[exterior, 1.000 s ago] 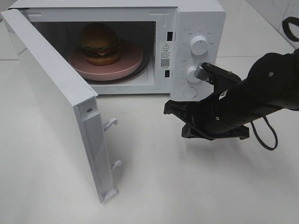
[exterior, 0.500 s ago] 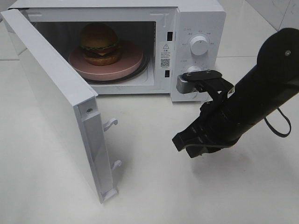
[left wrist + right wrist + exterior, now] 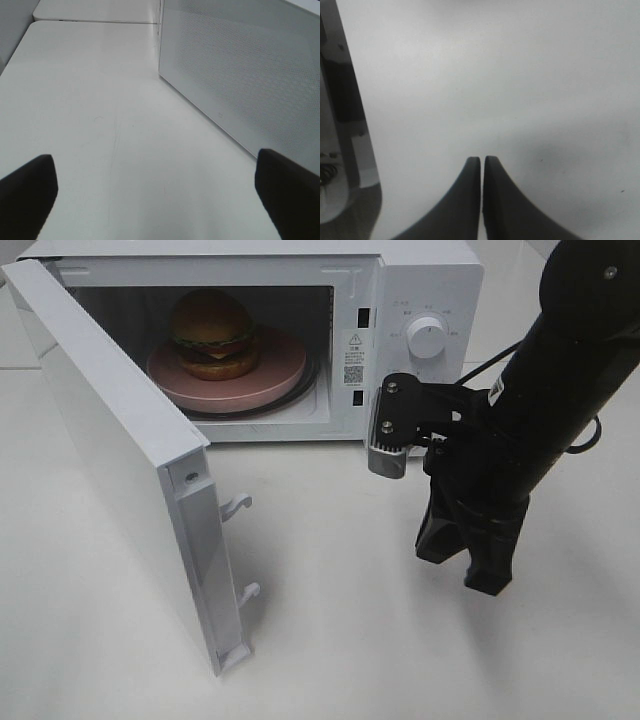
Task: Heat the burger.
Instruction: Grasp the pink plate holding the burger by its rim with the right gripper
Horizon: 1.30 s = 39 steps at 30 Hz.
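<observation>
The burger [image 3: 212, 332] sits on a round pink plate [image 3: 275, 380] inside the open white microwave [image 3: 420, 280]. Its golden bun, lettuce and red and yellow layers show through the doorway. My right gripper [image 3: 470, 565] hangs in front of the microwave's control panel, well to the right of the burger, pointing down at the table. In the right wrist view its fingers [image 3: 470, 200] press together with nothing between them, so my right gripper [image 3: 482, 160] is shut and empty. My left gripper [image 3: 157, 190] is open and empty beside the microwave's perforated side wall [image 3: 250, 75].
The microwave door [image 3: 110, 440] swings far out to the front left, its latch hooks [image 3: 238, 505] facing right. The upper knob [image 3: 427, 337] shows; the right arm covers the lower part of the panel. A black cable [image 3: 590, 435] trails by the right arm.
The right arm has swung from lying low and pointing left to standing steeply with its shut gripper pointing down at the table. The burger, plate and door have not moved.
</observation>
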Each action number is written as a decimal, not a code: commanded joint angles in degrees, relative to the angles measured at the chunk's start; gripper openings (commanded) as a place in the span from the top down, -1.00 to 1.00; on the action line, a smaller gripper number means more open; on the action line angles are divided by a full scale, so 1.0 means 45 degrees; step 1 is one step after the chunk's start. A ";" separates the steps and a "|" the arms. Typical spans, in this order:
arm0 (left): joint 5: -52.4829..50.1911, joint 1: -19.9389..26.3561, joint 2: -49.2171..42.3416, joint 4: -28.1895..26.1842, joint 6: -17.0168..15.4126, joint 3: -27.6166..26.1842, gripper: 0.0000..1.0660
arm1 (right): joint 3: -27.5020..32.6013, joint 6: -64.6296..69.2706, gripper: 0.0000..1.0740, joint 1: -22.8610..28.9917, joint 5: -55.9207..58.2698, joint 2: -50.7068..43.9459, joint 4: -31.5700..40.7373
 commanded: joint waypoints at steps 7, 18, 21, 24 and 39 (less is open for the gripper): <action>-0.0013 0.0025 -0.0242 0.0038 0.0000 0.0025 -0.88 | -0.0255 -0.5131 0.90 -0.0064 0.0255 -0.0127 -0.0828; -0.0013 0.0025 -0.0242 0.0038 0.0000 0.0025 -0.88 | -0.0255 -0.7296 0.79 -0.0064 -0.0458 -0.0127 -0.2597; -0.0013 0.0025 -0.0242 0.0038 0.0000 0.0025 -0.88 | -0.0255 -0.7296 0.73 -0.0051 -0.0815 -0.0127 -0.3005; -0.0013 0.0025 -0.0242 0.0038 0.0000 0.0025 -0.88 | -0.0255 -0.7296 0.64 -0.0051 -0.1146 -0.0127 -0.3310; -0.0013 0.0025 -0.0242 0.0038 0.0000 0.0025 -0.88 | -0.2024 -0.4036 -0.86 0.1222 -0.2292 0.0293 -0.3934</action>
